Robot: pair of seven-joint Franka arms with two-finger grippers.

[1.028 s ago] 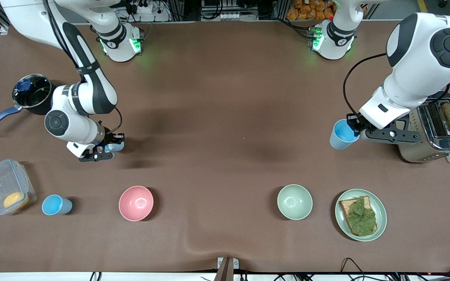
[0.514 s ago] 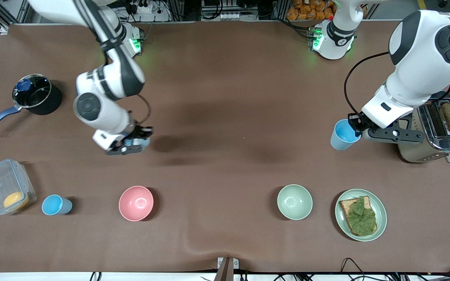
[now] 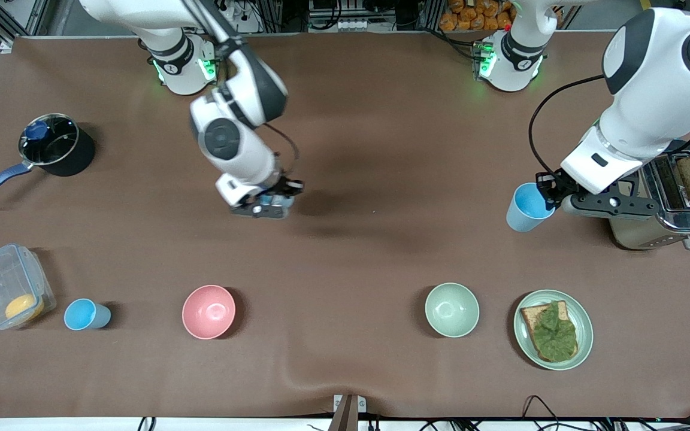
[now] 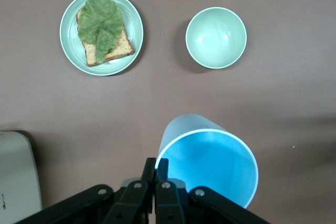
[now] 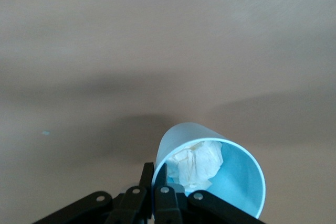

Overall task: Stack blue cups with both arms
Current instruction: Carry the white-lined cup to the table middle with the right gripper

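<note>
My right gripper (image 3: 271,202) is shut on the rim of a light-blue cup (image 5: 210,177) with crumpled white paper inside, and holds it over the middle of the table. That cup barely shows in the front view (image 3: 277,206). My left gripper (image 3: 547,193) is shut on the rim of a second blue cup (image 3: 524,207), tilted, beside the toaster; it also shows in the left wrist view (image 4: 207,163). A third blue cup (image 3: 86,315) stands on the table near the front camera, at the right arm's end.
A toaster (image 3: 662,203) with a bread slice stands under the left arm. A pink bowl (image 3: 208,311), a pale green bowl (image 3: 451,309) and a plate with a sandwich (image 3: 584,335) lie nearer the front camera. A pot (image 3: 56,143) and a clear box (image 3: 3,281) stand at the right arm's end.
My right arm has carried its cup from near the pot toward the middle of the table. My left arm has barely moved with its cup.
</note>
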